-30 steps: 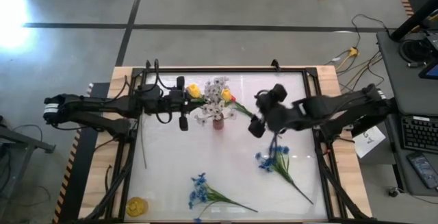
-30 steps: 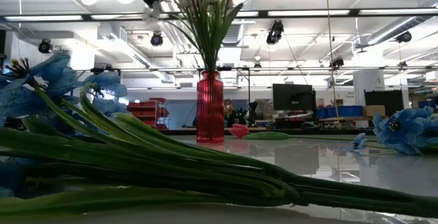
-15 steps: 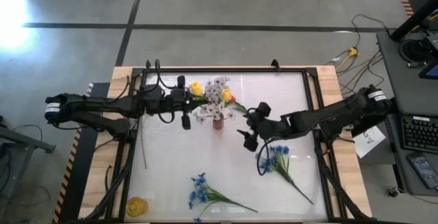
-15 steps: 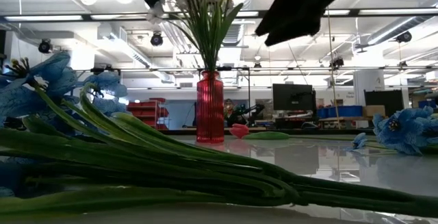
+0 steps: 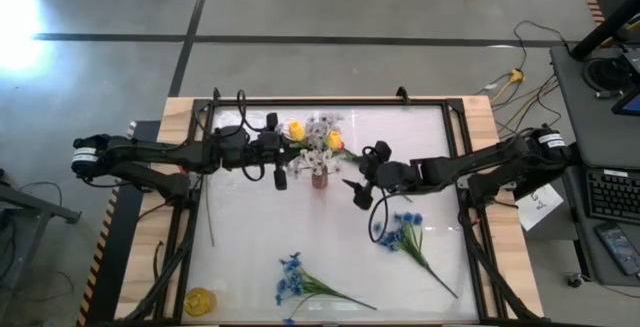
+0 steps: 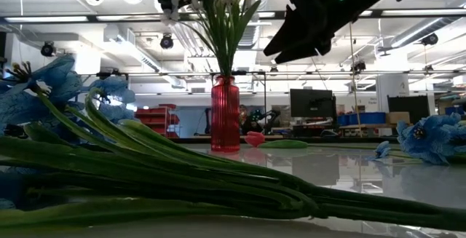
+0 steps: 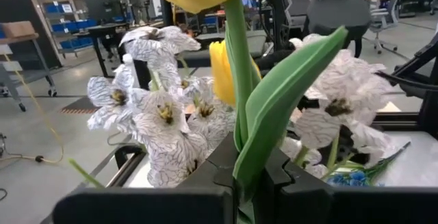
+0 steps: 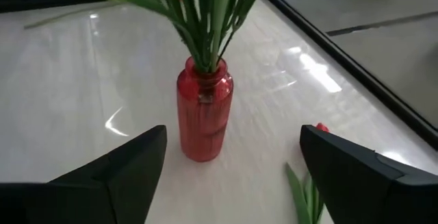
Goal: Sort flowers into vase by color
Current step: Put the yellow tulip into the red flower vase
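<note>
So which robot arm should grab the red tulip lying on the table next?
The right one, probably. The right gripper hangs open just beside the red vase, with the red tulip lying close by. The left gripper is shut on a yellow tulip, so it's busy.

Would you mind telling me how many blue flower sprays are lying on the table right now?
2. One blue spray lies toward the table's right side, below the right gripper. The other blue spray lies near the front edge, around the middle. Others may be hidden.
</note>
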Motion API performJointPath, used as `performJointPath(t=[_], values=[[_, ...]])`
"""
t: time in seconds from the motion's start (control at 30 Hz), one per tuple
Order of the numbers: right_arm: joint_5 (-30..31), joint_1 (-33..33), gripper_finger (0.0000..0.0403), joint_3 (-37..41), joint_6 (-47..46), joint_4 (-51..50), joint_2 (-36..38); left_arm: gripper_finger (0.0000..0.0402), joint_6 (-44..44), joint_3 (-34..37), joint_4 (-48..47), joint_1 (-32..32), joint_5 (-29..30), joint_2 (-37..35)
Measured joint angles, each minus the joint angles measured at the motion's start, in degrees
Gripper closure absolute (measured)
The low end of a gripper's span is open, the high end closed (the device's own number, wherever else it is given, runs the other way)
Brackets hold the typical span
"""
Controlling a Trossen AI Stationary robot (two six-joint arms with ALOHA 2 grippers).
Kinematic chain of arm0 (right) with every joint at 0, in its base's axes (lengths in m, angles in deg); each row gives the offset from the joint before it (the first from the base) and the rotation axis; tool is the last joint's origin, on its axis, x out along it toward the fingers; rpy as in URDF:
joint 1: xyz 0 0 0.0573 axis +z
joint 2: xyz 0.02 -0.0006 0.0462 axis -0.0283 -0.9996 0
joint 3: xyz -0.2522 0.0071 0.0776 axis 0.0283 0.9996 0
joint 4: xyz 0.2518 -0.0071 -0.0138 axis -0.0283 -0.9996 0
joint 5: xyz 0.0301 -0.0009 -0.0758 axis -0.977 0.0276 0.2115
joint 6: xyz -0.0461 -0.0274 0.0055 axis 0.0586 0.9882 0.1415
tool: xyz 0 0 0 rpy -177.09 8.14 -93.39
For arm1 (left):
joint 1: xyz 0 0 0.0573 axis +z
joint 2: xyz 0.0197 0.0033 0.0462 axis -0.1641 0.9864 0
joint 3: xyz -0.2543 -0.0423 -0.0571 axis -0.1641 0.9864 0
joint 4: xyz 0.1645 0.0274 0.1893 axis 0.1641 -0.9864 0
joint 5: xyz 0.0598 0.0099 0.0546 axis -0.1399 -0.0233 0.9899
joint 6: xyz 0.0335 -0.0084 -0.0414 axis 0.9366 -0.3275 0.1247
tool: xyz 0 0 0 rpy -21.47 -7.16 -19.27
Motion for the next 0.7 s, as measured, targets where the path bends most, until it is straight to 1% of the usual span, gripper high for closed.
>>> performJointPath(t=[0.13,0.2,0.37,0.5,0.7], values=[[0.21,-0.7,0.005,0.34,1.05,1.08,-0.38,0.0401,0.12,0.0,0.38,0.0,2.16,-0.01],[0.21,-1.1,0.0044,0.4,1.27,0.95,-0.43,0.0401,0.14,0.0,1.26,0.0,2.68,0.39],[-0.6,-2.03,0.0042,0.47,3.42,2.89,-1.12,0.0401,0.12,0.0,2.54,0.0,2.68,2.07],[-3.09,-2.89,0.0042,0.5,3.72,5.11,-3.06,0.0401,-0.01,0.0,3.1,0.0,2.69,3.12],[-3.43,-3.44,0.0042,0.43,3.93,10.12,-6.84,0.0401,-0.03,0.0,4.7,-0.02,4.0,5.0]])
